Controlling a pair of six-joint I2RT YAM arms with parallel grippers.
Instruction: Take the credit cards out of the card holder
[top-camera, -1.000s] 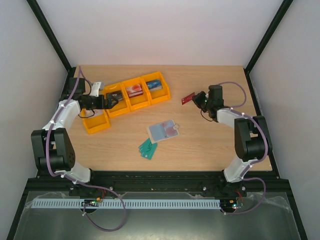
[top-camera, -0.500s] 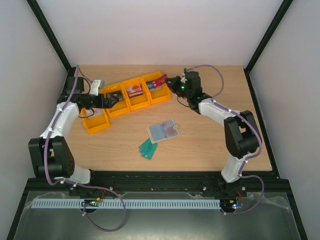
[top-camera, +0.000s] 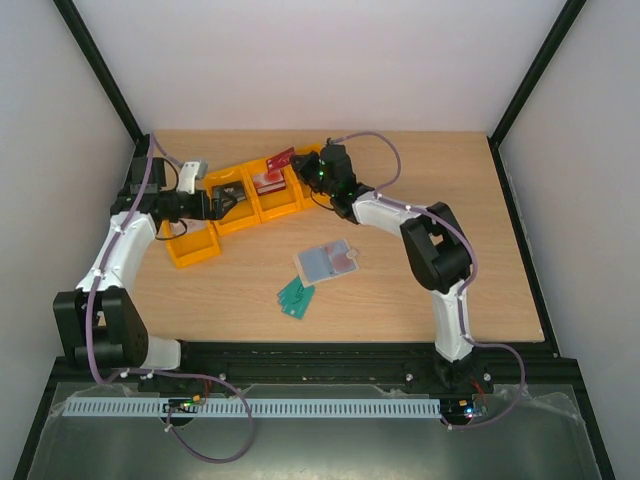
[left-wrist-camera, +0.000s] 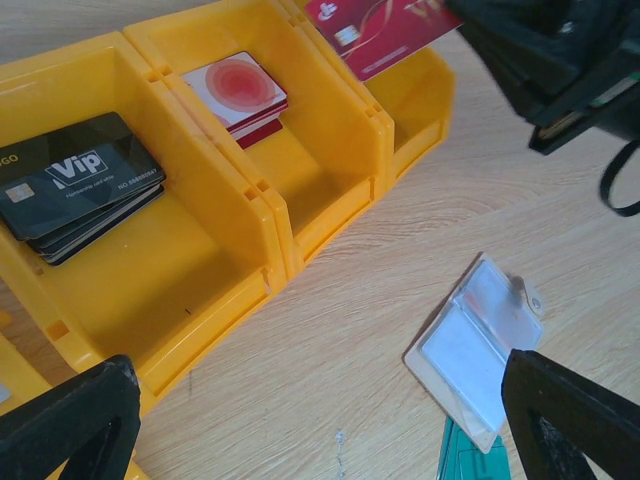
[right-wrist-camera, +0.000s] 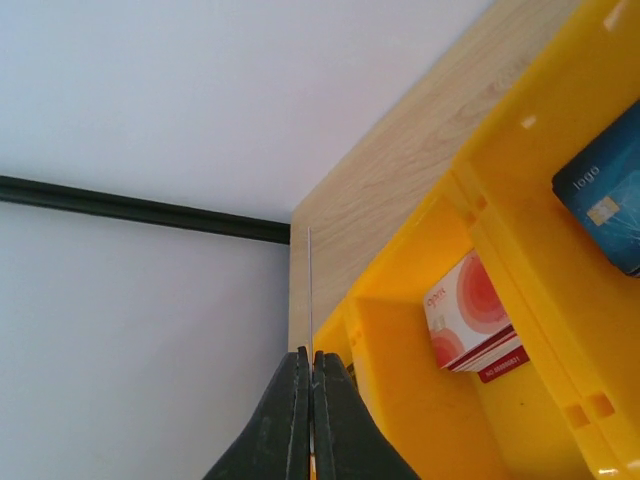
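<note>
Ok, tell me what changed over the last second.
The right gripper, shut on the red card, swung left from the right side to above the bins. The left gripper stayed open at the bins; the wallet and green cards did not move.

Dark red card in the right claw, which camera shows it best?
Left wrist: the dark red card shows its printed face, large, over the yellow bins. Top external shows it small and far. Right wrist sees only its thin edge sticking out of the shut right claw.
</note>
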